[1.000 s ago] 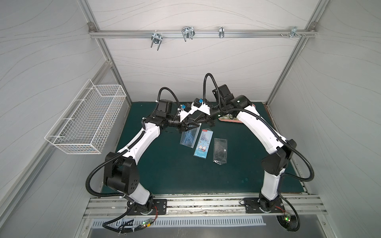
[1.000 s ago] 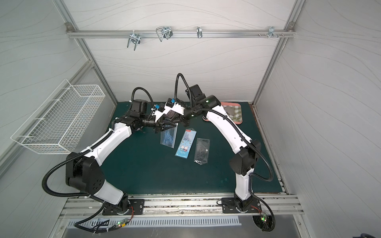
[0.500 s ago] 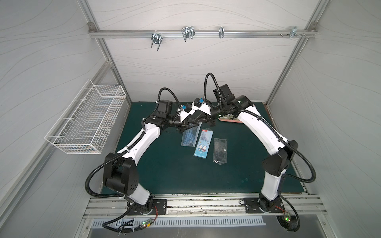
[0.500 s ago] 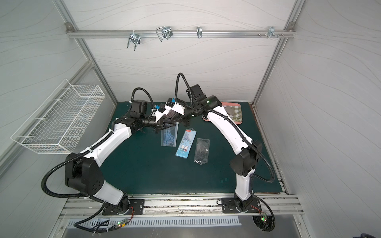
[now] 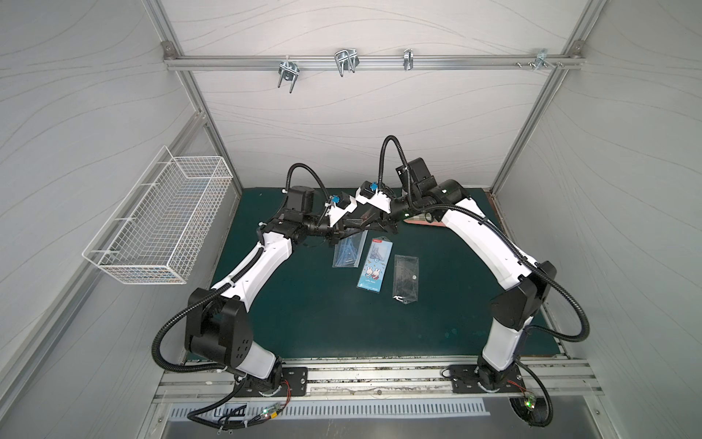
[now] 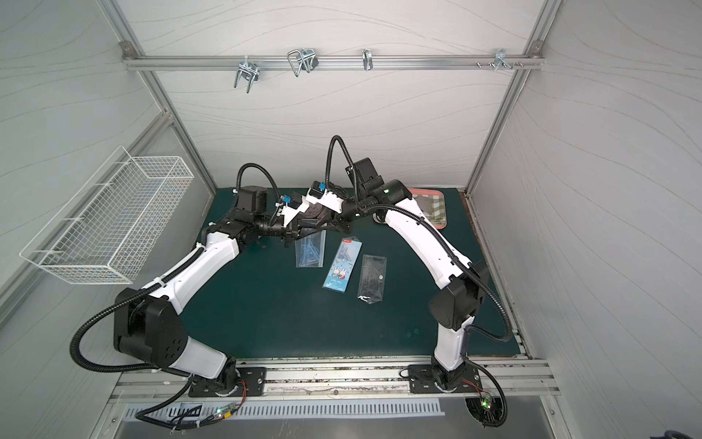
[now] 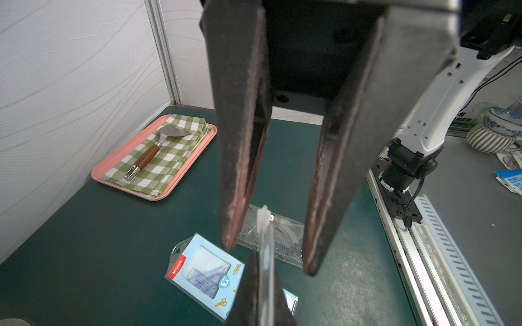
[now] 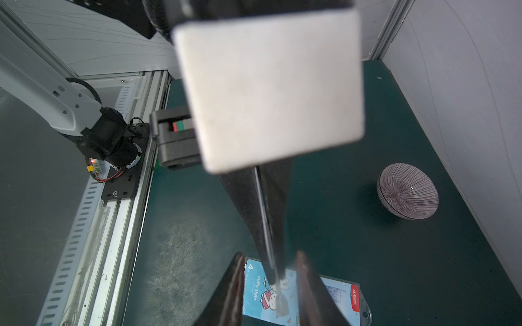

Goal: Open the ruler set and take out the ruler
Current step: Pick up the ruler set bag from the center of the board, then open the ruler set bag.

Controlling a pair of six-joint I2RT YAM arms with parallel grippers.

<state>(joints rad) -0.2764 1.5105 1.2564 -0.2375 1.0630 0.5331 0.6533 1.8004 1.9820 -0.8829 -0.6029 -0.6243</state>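
The ruler set (image 5: 374, 266) is a clear pack with a blue rabbit card, lying flat mid-table; it also shows under the fingers in both wrist views (image 7: 203, 271) (image 8: 324, 293). Above its far end the two grippers meet. My left gripper (image 7: 265, 296) (image 5: 343, 228) is shut on the clear bag of blue rulers, seen edge on. My right gripper (image 8: 271, 293) (image 5: 370, 224) stands open, its fingers (image 7: 240, 169) on either side of the bag's edge without touching it.
A clear bag of blue rulers (image 5: 347, 251) and a clear pouch (image 5: 405, 279) flank the set. A pink tray (image 7: 124, 187) with checked cloth and spatula sits at the back right. A striped bowl (image 8: 408, 190) lies under the arms. A wire basket (image 5: 163, 224) hangs on the left wall.
The left gripper has closed on the clear bag of blue rulers. The right gripper's jaws have parted and let go of it. Both arms have stayed almost in place.
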